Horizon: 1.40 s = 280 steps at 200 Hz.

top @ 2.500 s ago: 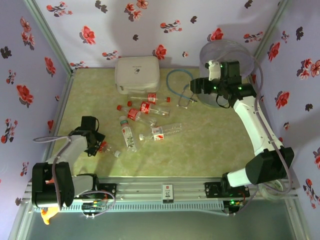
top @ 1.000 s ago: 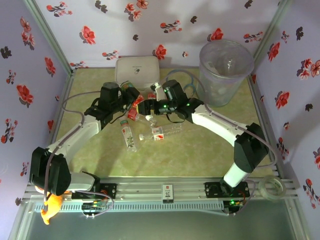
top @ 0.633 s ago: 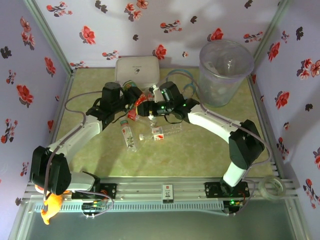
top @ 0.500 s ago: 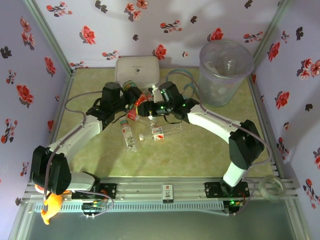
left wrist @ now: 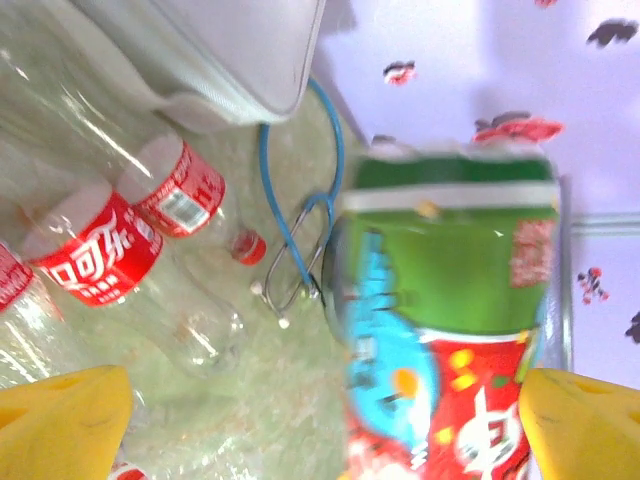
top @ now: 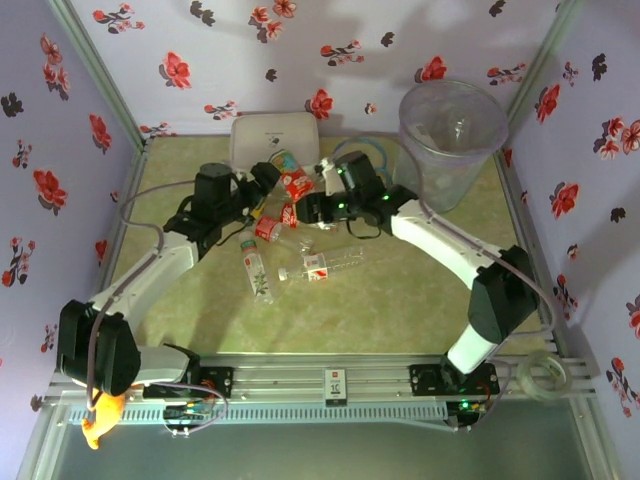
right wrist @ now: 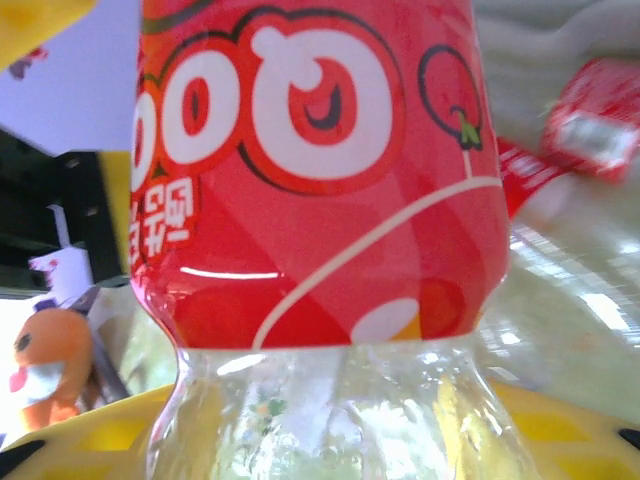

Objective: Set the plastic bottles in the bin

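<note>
- Two arms meet over the far middle of the table [top: 400, 300], with one bottle [top: 293, 183] raised between them.
- Right gripper [right wrist: 330, 440]: closed on this bottle. The yellow fingers [right wrist: 95, 430] press the clear part just below its red label.
- Left gripper [left wrist: 320, 425]: jaws wide. The yellow fingertips [left wrist: 60, 420] sit far apart at the lower corners of the left wrist view. The bottle's green, blue and red label lies between them, nearer the right-hand tip. Contact cannot be told.
- The held bottle is off the table, just in front of the white case [top: 272, 140], and tilted rather than upright.
- The bin [top: 450, 140] stands upright in the far right corner, well apart from the held bottle. Its contents cannot be made out.
- More bottles lie flat on the table below the grippers:
  - a red-label bottle [top: 267, 228];
  - a white-green-label bottle [top: 257, 272];
  - a long clear bottle [top: 322, 264] with a red label.
- Left wrist view: two more red-label bottles lie side by side near the case. A stethoscope [left wrist: 337, 130] with blue tubing is just beside them.
</note>
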Tool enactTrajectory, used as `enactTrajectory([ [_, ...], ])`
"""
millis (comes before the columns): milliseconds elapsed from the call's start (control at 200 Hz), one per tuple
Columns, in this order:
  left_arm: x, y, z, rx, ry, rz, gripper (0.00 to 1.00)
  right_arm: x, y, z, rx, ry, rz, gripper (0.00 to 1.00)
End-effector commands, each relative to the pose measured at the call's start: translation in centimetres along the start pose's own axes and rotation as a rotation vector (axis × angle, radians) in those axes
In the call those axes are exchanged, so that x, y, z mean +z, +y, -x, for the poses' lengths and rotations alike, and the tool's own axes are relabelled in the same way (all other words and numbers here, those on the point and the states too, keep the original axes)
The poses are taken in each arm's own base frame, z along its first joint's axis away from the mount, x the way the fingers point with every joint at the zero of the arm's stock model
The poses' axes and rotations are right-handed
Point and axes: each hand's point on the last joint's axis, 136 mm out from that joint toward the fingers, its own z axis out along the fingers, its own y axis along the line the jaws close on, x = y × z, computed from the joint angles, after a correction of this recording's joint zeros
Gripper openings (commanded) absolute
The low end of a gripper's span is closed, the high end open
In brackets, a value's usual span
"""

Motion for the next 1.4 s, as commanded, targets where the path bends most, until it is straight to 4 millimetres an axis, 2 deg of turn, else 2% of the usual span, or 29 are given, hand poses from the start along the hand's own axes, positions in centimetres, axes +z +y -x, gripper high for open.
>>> enactTrajectory([
  [0, -2.5, 0.9, 1.4, 0.026, -0.045, 0.015, 1.00, -6.8, -2.3, 4.1, -0.115, -0.106, -0.153, 0.54],
  [120, -3.5, 3.3, 1.4, 0.013, -0.063, 0.069, 1.00, -12.7, -6.0, 7.4, -0.157, -0.187, -0.337, 0.54],
  [295, -3.3, 5.8, 0.5, -0.010, -0.049, 0.113, 0.99, -20.3, -11.9, 12.2, -0.183, -0.311, -0.609, 0.52],
  [405, -3.4, 6.0, 0.4, -0.001, -0.044, 0.124, 0.99, -23.4, -15.9, 14.5, -0.182, -0.331, -0.741, 0.52],
  [515, -3.6, 6.2, 0.5, 0.010, -0.045, 0.143, 0.99, -25.3, -19.5, 16.3, -0.179, -0.333, -0.825, 0.53],
  [595, -3.6, 6.5, 0.5, 0.010, -0.048, 0.149, 1.00, -26.1, -22.0, 17.1, -0.190, -0.328, -0.874, 0.53],
  [720, -3.8, 6.9, 0.5, 0.003, -0.050, 0.156, 0.99, -26.3, -25.9, 17.6, -0.197, -0.309, -0.911, 0.52],
  [870, -4.2, 7.5, 0.7, -0.005, -0.058, 0.170, 0.99, -26.6, -29.3, 18.0, -0.172, -0.323, -0.916, 0.53],
  [1030, -4.2, 7.9, 0.8, -0.011, -0.060, 0.176, 1.00, -26.6, -30.6, 17.8, -0.157, -0.315, -0.913, 0.54],
  [1395, -4.0, 8.2, 0.7, -0.018, -0.060, 0.178, 0.99, -24.5, -33.2, 16.0, -0.118, -0.272, -0.883, 0.60],
])
